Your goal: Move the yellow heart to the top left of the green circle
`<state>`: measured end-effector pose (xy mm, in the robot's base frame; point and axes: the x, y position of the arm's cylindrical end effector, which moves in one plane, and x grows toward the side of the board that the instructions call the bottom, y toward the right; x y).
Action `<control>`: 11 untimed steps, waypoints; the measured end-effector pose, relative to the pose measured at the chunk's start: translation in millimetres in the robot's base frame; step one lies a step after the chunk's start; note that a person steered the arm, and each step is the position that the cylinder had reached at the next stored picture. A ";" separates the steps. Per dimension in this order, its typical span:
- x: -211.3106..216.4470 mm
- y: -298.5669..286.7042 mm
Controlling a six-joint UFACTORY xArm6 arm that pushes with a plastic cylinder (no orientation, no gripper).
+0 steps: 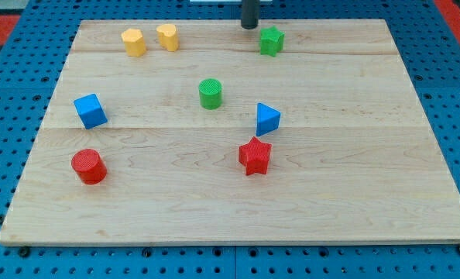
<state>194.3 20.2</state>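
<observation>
Risk is that our tip (pixel 249 27), near the green star (pixel 272 40), knocks the yellow hexagon (pixel 134 42) beside the yellow heart (pixel 167 36); no hand exists.

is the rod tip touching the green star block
Apart. In the camera view, bare wood shows between my tip and the green star, which sits to the tip's right.

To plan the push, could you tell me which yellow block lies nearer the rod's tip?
The right-hand yellow block, beside the left one, is nearer my tip.
</observation>
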 end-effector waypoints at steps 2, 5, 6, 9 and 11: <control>-1.8 -58.3; 26.3 -159.4; 30.3 -155.8; 32.0 -88.5; 29.5 57.1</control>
